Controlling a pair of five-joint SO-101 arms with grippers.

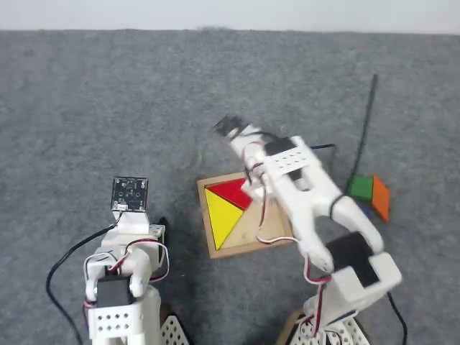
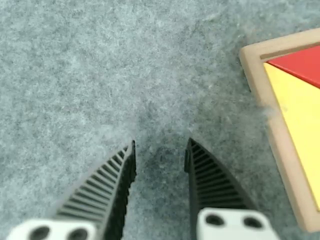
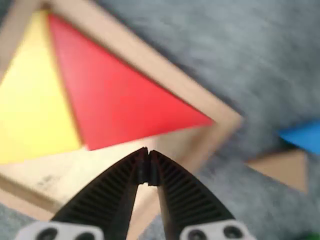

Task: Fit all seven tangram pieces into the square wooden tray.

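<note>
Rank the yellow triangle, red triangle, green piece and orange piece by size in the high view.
Largest: yellow triangle.
Then red triangle, though the right arm covers part, so unsure.
Smallest: green piece and orange piece, alike.

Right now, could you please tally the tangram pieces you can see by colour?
Red piece: 1
Yellow piece: 1
Green piece: 1
Orange piece: 1
Blue piece: 1
Tan piece: 1
Total: 6 in view

A grey, felt-like cover (image 1: 108, 93) lies over the whole desk (image 1: 65, 144), its nap fuzzy and mottled; beyond the desk's far edge runs a pale strip of wall (image 1: 215, 14); on the desk's right part lies a thin black cable (image 1: 365, 129), stretched from far to near.
</note>
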